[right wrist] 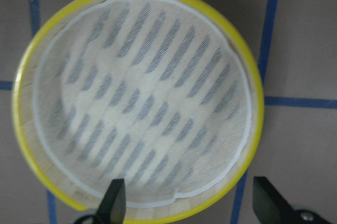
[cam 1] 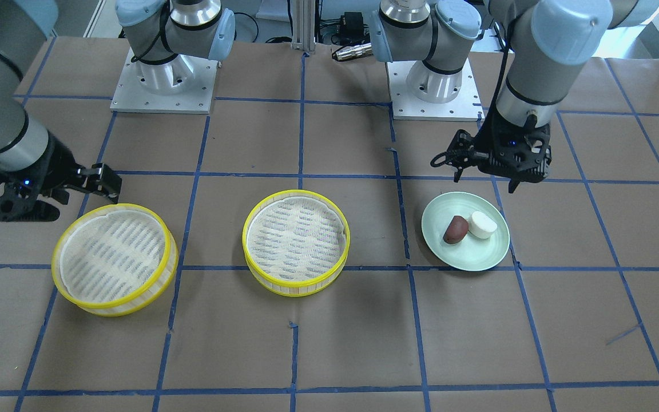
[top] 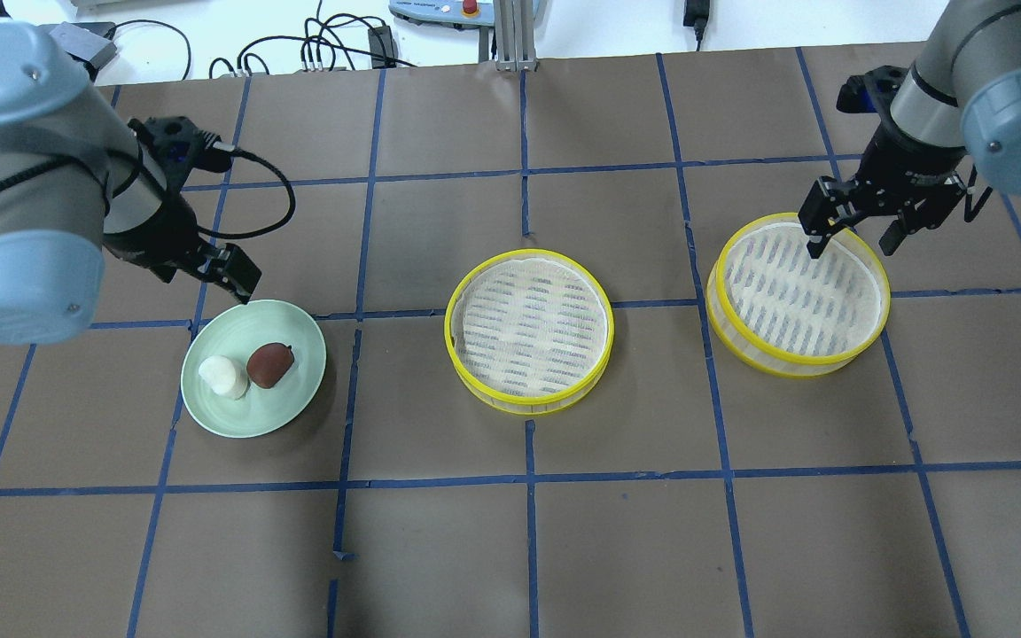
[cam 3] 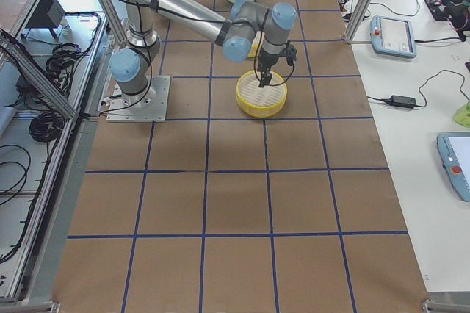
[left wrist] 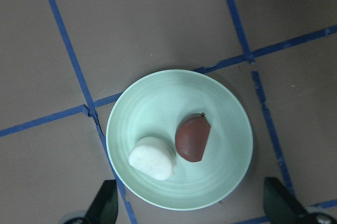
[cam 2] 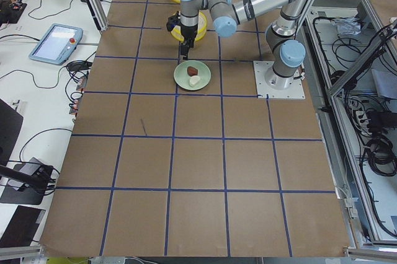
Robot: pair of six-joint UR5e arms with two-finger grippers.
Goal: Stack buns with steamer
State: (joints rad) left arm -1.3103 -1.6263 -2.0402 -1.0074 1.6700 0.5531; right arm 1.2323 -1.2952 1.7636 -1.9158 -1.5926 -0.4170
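Note:
A white bun (top: 223, 377) and a reddish-brown bun (top: 269, 364) lie side by side on a pale-green plate (top: 289, 328). My left gripper (top: 205, 270) hovers open and empty above the plate's far edge. In the left wrist view the white bun (left wrist: 152, 158) and brown bun (left wrist: 193, 138) lie between the spread fingertips. One steamer tray (top: 529, 330) stands at the table's middle, empty. The second steamer tray (top: 799, 294) stands to its right, also empty. My right gripper (top: 849, 239) hangs open above that tray's far rim; the tray fills the right wrist view (right wrist: 137, 98).
The table is brown paper with a blue tape grid. The two arm base plates (cam 1: 163, 86) stand at the robot's edge. Cables and a control pendant (top: 440, 11) lie beyond the far edge. Bare table lies in front of the trays (top: 528, 532).

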